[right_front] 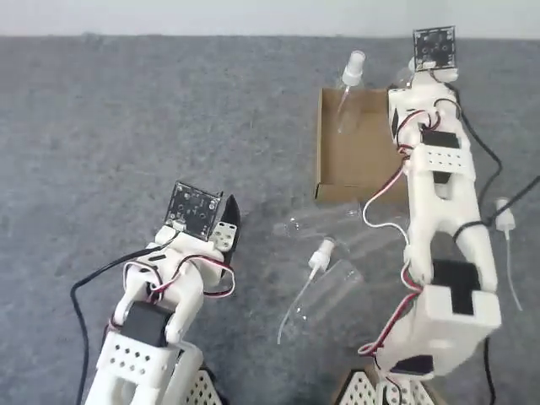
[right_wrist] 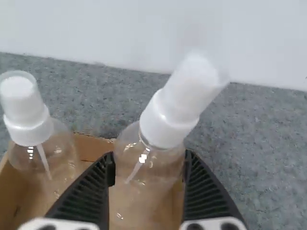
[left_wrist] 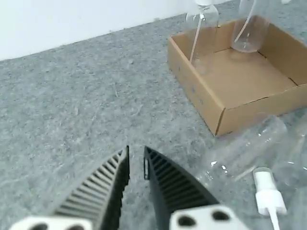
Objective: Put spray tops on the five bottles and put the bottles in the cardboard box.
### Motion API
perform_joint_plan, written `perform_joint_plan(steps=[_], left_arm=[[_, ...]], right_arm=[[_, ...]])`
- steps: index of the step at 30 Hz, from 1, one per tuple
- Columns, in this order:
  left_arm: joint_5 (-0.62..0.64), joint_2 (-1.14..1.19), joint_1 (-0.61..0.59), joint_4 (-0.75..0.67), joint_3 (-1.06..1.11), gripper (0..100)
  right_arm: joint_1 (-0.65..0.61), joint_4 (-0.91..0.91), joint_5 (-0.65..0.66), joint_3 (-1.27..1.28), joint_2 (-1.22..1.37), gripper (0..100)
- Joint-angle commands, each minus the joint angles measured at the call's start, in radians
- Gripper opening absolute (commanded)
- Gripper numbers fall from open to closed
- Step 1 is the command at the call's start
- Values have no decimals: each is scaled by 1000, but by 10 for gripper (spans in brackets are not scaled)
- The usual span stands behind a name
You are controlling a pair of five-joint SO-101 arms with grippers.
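A: One broad grey tabletop (right_front: 126,126), and both arms are on it. The left arm (right_front: 160,329) is tucked low at the near edge, and the right arm (right_front: 443,211) is stretched long toward the far side.

B: And the cardboard box (right_front: 354,160) sits just beside that right arm, open side up.

A: Look at the right claw (right_wrist: 149,160)! It's clamped on a clear bottle (right_wrist: 148,187), one jaw each side, spray top (right_wrist: 182,100) fitted, over the box's far corner.

B: Whether it touches the box floor, I can't tell. A second capped bottle (right_wrist: 33,153) stands upright in the box, just beside it.

A: Left claw (left_wrist: 136,152)? Jaws all but together, a thin slit, nothing between them, poised over bare tabletop.

B: In front of the box, a topless bottle (right_front: 325,221) lies on its side by the box wall. A second topless bottle (right_front: 337,283) lies nearer the arm's base.

A: A loose spray top (right_front: 321,253) lies between them, tube trailing. A second loose top (right_front: 504,221) lies on the right arm's outer side, away from the box.
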Motion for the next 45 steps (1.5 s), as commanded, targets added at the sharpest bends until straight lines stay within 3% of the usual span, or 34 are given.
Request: perform_joint_plan(steps=[1, 25, 32, 45], left_arm=[[-5, 5, -3, -28, -7, 40], [-5, 5, -3, -26, -7, 40], [-5, 5, -3, -26, -5, 40], [-5, 5, -2, -29, 4, 40]], right_arm=[[12, -73, -14, -77, 13, 6], [1, -134, -5, -78, 111, 11], [-16, -131, -5, -72, 113, 124], [-22, -131, -3, -72, 105, 135]])
